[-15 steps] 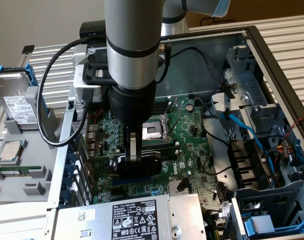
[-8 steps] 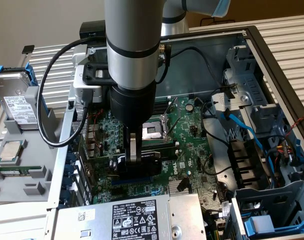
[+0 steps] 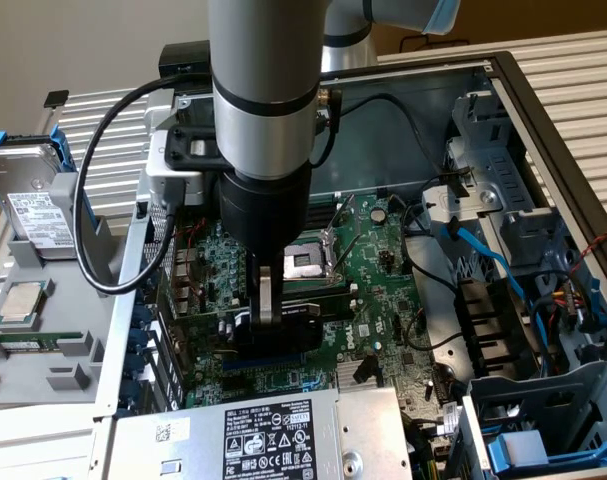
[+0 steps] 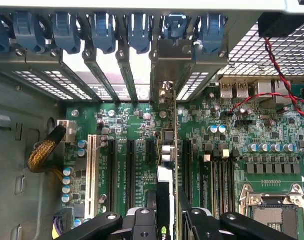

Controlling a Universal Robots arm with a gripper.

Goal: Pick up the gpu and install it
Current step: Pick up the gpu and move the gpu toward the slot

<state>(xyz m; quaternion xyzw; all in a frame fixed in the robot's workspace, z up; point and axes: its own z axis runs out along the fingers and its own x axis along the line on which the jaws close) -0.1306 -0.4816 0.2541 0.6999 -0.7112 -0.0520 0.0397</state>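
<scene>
Now fingers (image 4: pixel 167 220) clamp gpu (image 4: pixel 168 150) edge-on above motherboard (image 4: pixel 242 150) slots, bracket near rear edge.

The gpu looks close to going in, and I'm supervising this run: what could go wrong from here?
1. The gpu, held edge-on in the tool, stands over the motherboard among several parallel slots; a small offset could put it beside its slot.
2. Its silver bracket must line up with the rear slot opening; it might catch the metal dividers.
3. A tilted card could jam under pressure.
</scene>
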